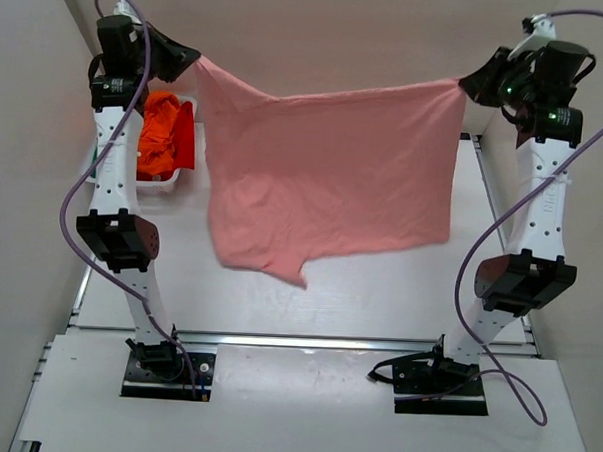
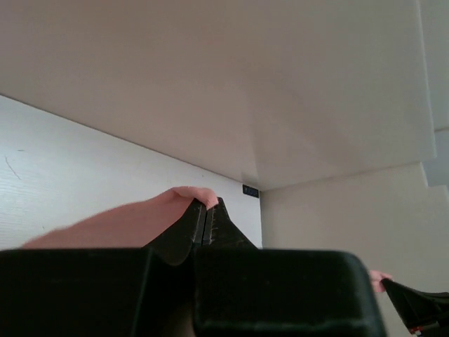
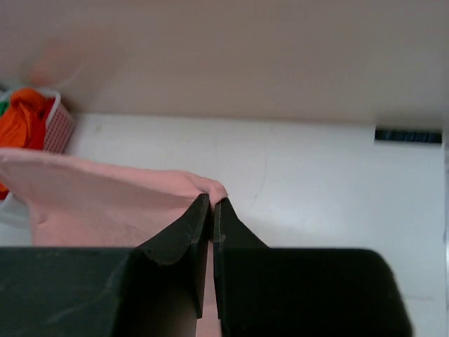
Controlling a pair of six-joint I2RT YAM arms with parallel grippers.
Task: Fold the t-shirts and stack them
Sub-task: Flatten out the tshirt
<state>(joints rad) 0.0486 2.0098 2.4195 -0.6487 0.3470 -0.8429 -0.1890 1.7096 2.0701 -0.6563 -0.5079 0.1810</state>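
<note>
A salmon-pink t-shirt [image 1: 328, 182] hangs spread in the air between both arms, high above the table, its lower edge drooping to a point at the lower left. My left gripper [image 1: 192, 61] is shut on its upper left corner; in the left wrist view the pink cloth [image 2: 126, 225] bulges out over the closed left gripper [image 2: 207, 205]. My right gripper [image 1: 466, 85] is shut on the upper right corner, and pink fabric [image 3: 105, 203] is pinched at the tips of the right gripper [image 3: 212, 200]. An orange t-shirt [image 1: 161, 130] lies bunched in the tray.
A white plastic tray [image 1: 153, 185] stands at the back left beside the left arm, with orange and red cloth in it; its pink-looking mesh wall [image 3: 59, 126] shows in the right wrist view. Enclosure walls stand close on the left, right and back.
</note>
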